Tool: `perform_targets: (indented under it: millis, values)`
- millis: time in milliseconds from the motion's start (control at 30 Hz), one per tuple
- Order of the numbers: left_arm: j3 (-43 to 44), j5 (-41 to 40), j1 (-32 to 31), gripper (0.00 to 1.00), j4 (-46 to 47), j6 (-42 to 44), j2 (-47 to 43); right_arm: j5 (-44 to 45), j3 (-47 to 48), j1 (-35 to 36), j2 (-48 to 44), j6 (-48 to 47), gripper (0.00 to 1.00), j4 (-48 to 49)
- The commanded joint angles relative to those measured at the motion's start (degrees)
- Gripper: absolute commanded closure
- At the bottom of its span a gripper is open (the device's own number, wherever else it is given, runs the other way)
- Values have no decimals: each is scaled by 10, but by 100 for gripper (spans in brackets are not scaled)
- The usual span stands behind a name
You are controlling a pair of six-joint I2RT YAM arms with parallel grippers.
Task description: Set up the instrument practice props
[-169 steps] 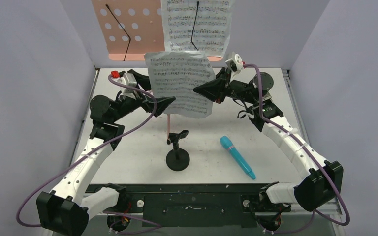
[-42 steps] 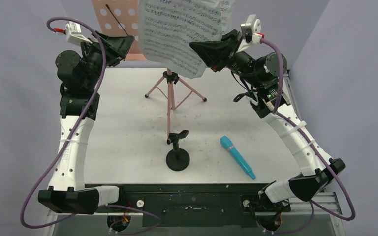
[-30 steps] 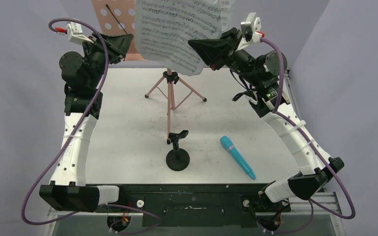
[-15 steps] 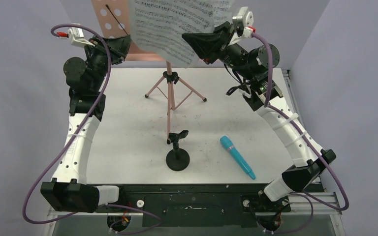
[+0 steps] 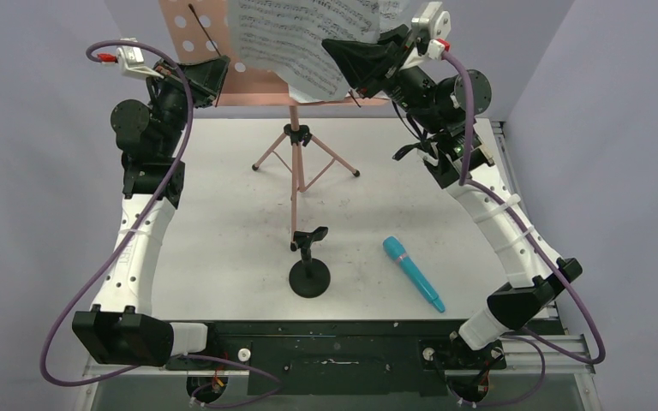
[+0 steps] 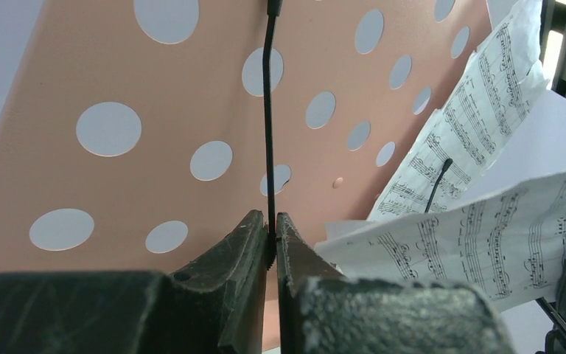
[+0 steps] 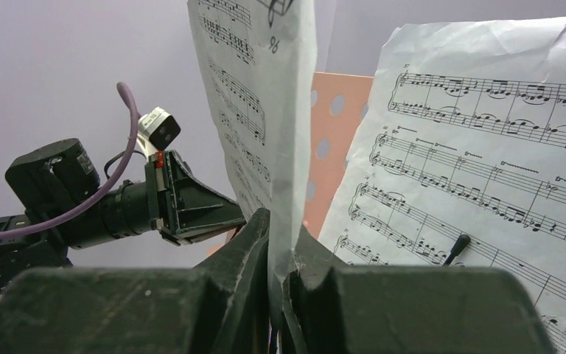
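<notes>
The pink perforated music stand [image 5: 190,51] rises at the back on its tripod [image 5: 296,147]. My left gripper [image 5: 219,75] is raised to the stand's desk [image 6: 155,110] and is shut on its thin black wire page holder [image 6: 268,147]. High in front of the stand, my right gripper [image 5: 329,46] is shut on the edge of one sheet-music page [image 5: 296,38], which hangs upright between its fingers [image 7: 269,110]. The other page [image 7: 486,147] lies on the stand's right half under a second wire [image 7: 453,249]. The teal microphone [image 5: 411,272] lies on the table. The short black mic stand [image 5: 309,265] is upright.
Grey walls close in the white table [image 5: 214,231] on the left, back and right. The stand's tripod legs spread over the back middle of the table. Purple cables loop off both arms. A black rail [image 5: 334,347] runs along the near edge.
My left gripper has closed onto the stand's wire page holder. My right arm has carried the held page a lot higher and further back toward the stand.
</notes>
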Motion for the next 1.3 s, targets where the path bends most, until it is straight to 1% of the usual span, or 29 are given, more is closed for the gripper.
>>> perform_targets:
  millis: [0,100,233,367,467,933,1100,1267]
  values:
    - [-2,12,7,95,65,-15,-10,22,22,5,11,-19,95,27]
    - [-27,11,11,100,103,-36,-18,25,25,5,16,-20,95,33]
    - [-42,13,12,100,117,-42,-22,26,30,6,23,-17,95,33]
    - [-43,20,12,100,125,-38,-22,74,31,12,27,-16,95,24]
    - [-44,29,11,100,139,-30,-22,91,34,17,31,-27,95,22]
    - [-70,44,11,100,171,6,-41,111,63,38,67,-52,95,18]
    - [-88,35,11,100,196,7,-51,166,62,47,69,-66,95,21]
    - [-89,44,11,100,204,13,-50,195,70,51,73,-76,95,19]
